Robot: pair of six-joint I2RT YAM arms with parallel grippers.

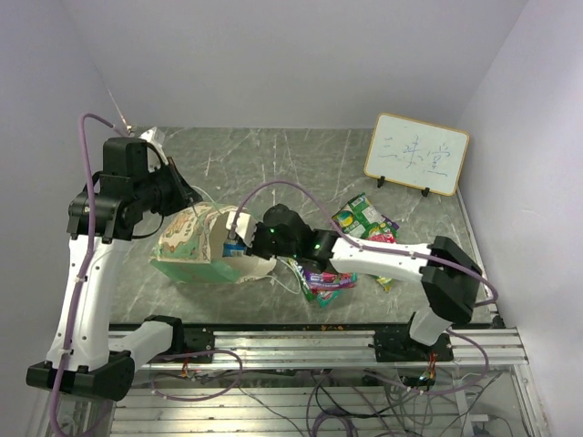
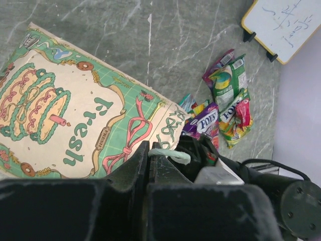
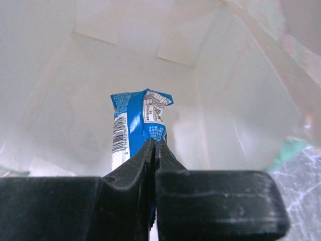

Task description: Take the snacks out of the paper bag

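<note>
The mint-green paper bag [image 1: 189,246] lies on its side, mouth to the right; its printed face takes up the left part of the left wrist view [image 2: 75,125]. My left gripper [image 2: 149,150] is shut on the bag's pale green string handle [image 2: 173,154] at the mouth. My right gripper [image 3: 155,145] is inside the bag's cream interior [image 3: 75,75], shut on a blue snack packet [image 3: 135,120]; from above it sits at the bag's mouth [image 1: 239,238]. Several snack packets [image 1: 364,218] lie on the table right of the bag, also in the left wrist view [image 2: 228,100].
A white framed whiteboard [image 1: 417,153] stands at the back right. More packets [image 1: 323,280] lie under the right arm near the front. The grey marble table [image 1: 273,155] ends at a metal rail [image 1: 319,341] in front.
</note>
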